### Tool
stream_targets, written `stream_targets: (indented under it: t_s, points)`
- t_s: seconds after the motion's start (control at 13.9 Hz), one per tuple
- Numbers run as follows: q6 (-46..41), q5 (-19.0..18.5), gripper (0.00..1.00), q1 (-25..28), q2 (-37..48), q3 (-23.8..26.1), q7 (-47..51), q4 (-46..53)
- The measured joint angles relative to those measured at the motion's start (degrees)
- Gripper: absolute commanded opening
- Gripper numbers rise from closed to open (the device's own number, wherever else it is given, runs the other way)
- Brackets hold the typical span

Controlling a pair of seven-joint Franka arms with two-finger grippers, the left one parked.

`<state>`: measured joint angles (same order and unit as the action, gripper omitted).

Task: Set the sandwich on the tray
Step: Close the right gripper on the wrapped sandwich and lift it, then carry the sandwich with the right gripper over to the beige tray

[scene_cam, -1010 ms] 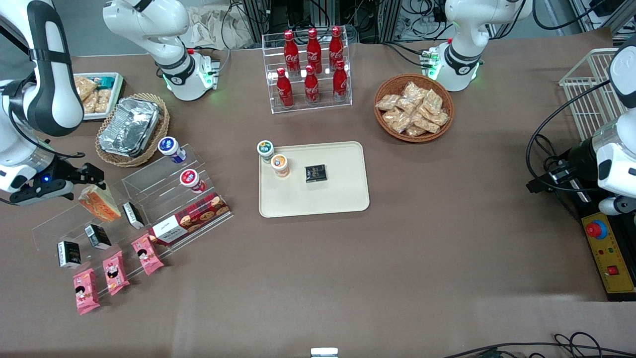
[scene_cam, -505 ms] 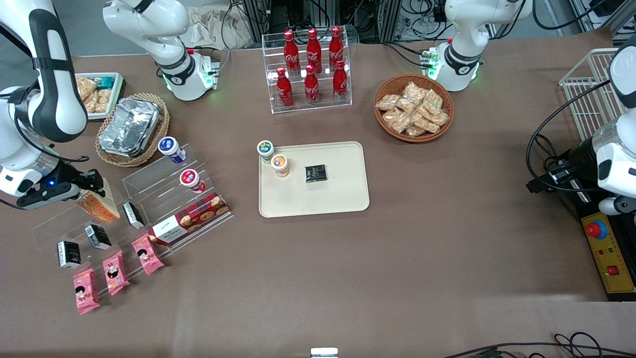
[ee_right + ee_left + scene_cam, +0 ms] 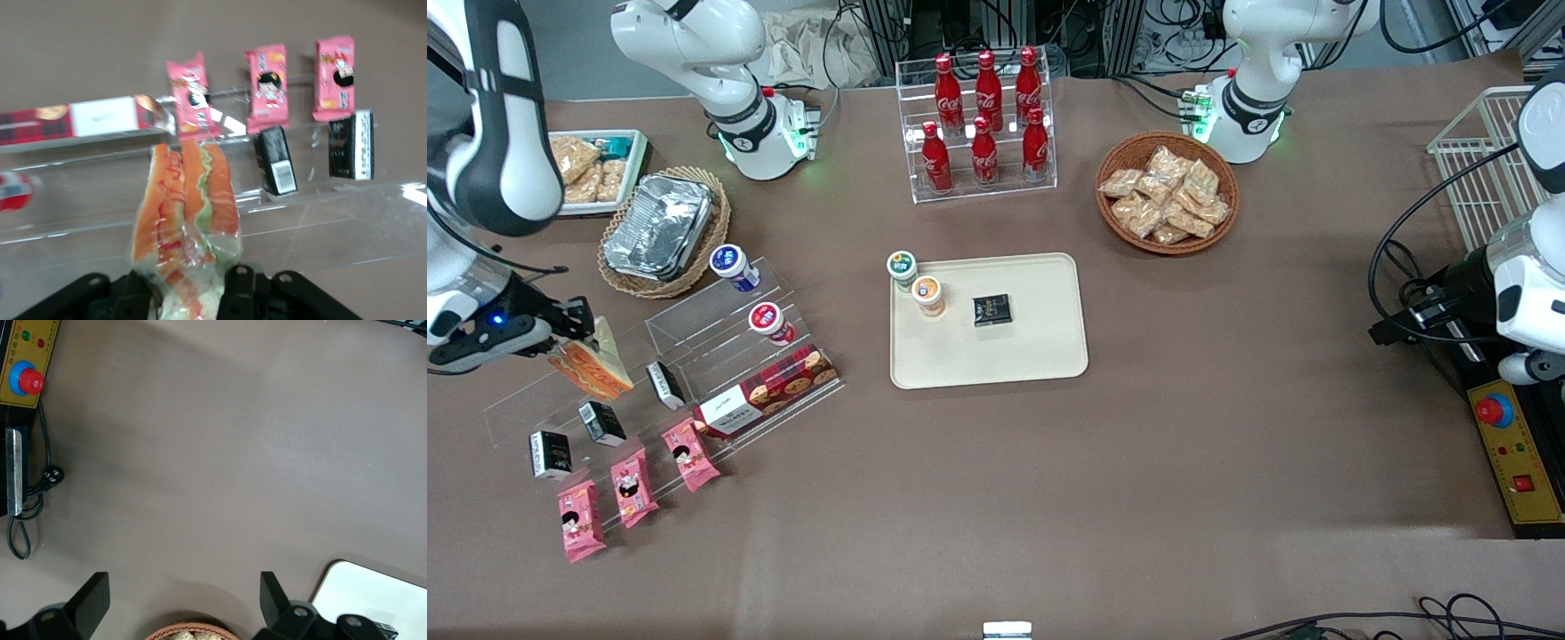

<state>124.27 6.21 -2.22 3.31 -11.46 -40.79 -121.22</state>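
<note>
Gripper [image 3: 580, 331] jaws clamping the sandwich [image 3: 591, 366] near the working arm's end of the table [image 3: 1138, 462]; wedge hanging below them, well apart from tray [image 3: 1040, 356].

Claw [image 3: 190, 293] fingertips and sandwich [image 3: 185, 220] base cut off at picture edge; packet print blurred.

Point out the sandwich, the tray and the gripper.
sandwich [image 3: 190, 200]: right wrist view, on its filling edge.
tray [image 3: 1014, 351]: front view, bare floor nearest the camera.
gripper [image 3: 580, 331]: front view, jaws shut on the sandwich over the clear shelf.
</note>
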Motion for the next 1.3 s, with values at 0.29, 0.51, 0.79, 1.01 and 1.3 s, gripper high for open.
stream_targets:
  t_s: [0.29,0.51,0.79,1.01,1.3]
  points:
    - [-14.7,0.0,0.00,0.4,1.9,4.6,0.0,8.8]
    - [-18.3,-0.2,0.00,0.5,2.6,12.9,0.0,11.1]
    - [-18.1,-0.4,0.00,1.0,3.1,28.5,1.5,11.2]
    - [-13.6,-0.4,0.00,1.2,1.1,37.8,3.0,10.7]
    - [-3.0,-4.9,0.00,2.2,-7.2,44.5,2.9,9.8]
